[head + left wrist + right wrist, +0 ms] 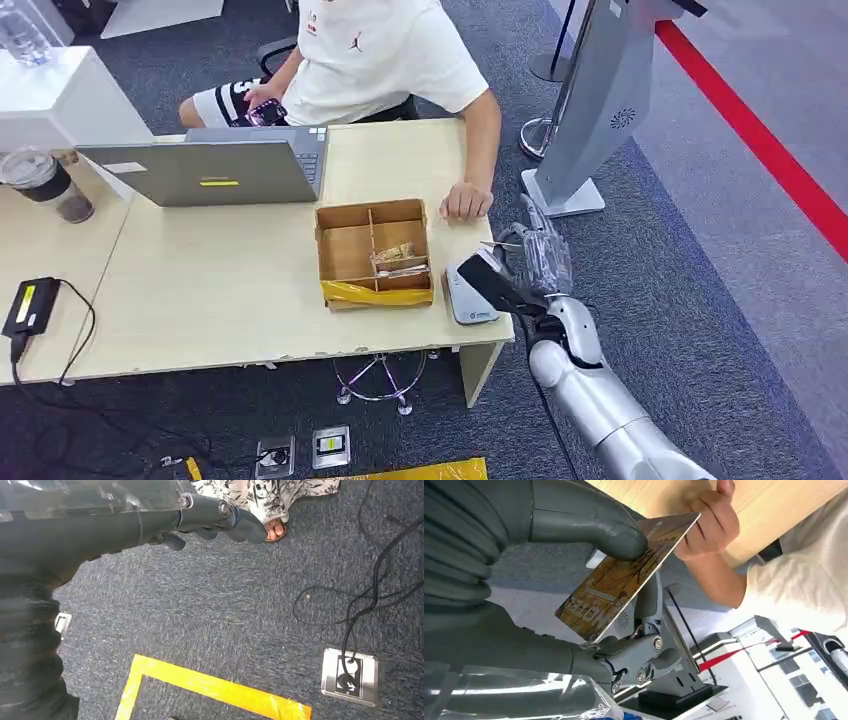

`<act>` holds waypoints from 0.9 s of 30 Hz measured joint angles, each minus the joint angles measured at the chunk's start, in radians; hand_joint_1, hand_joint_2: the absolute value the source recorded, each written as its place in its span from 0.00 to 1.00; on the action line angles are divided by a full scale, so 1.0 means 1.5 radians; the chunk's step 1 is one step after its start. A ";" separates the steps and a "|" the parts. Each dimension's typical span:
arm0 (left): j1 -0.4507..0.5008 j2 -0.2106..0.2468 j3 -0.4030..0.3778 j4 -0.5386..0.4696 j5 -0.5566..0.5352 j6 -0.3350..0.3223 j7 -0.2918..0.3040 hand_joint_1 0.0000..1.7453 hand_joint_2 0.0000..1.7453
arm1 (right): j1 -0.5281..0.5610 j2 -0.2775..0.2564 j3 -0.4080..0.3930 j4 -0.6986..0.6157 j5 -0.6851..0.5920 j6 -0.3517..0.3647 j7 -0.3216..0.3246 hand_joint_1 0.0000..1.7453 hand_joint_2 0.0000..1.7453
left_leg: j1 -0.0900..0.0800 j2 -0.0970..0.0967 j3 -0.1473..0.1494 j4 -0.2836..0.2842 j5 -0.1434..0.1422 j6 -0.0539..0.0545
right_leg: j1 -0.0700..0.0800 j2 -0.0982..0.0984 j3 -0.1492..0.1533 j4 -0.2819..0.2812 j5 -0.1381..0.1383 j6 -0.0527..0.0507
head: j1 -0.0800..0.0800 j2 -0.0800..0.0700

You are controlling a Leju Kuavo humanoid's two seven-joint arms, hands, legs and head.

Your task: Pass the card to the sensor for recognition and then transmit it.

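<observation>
Nearest, the right hand [574, 555] pinches the card [624, 580] by one end, thumb pressing its brown printed face: likely light, stiff and slick, best held across the flat faces. Beyond, the sensor [468, 292] lies at the worktop [230, 290] corner just beside the hand, then a person's hand [466, 200]; the left hand [220, 520] hangs over the floor, fingers open, holding nothing.

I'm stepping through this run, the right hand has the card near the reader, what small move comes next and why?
Probably ease the right hand left so the card, pinched in its fingers, sits over the sensor. In the head view the hand hangs just past the table edge, beside the sensor.
</observation>
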 joint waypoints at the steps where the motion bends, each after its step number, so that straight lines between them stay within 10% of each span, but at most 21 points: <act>1: 0.000 0.000 0.000 0.000 0.000 0.000 0.000 0.00 1.00 | 0.000 0.001 0.000 0.002 -0.001 0.008 -0.002 1.00 1.00 | 0.000 0.000 0.000 0.000 0.000 0.000 | 0.000 0.000 0.000 0.000 0.000 0.000 | 0.000 0.000; 27: -0.004 0.000 0.000 0.000 -0.005 -0.001 0.002 0.00 1.00 | -0.002 0.034 0.000 0.142 -0.025 0.025 -0.014 1.00 1.00 | 0.000 0.000 0.000 0.000 0.000 0.000 | 0.000 0.000 0.000 0.000 0.000 0.000 | 0.000 0.000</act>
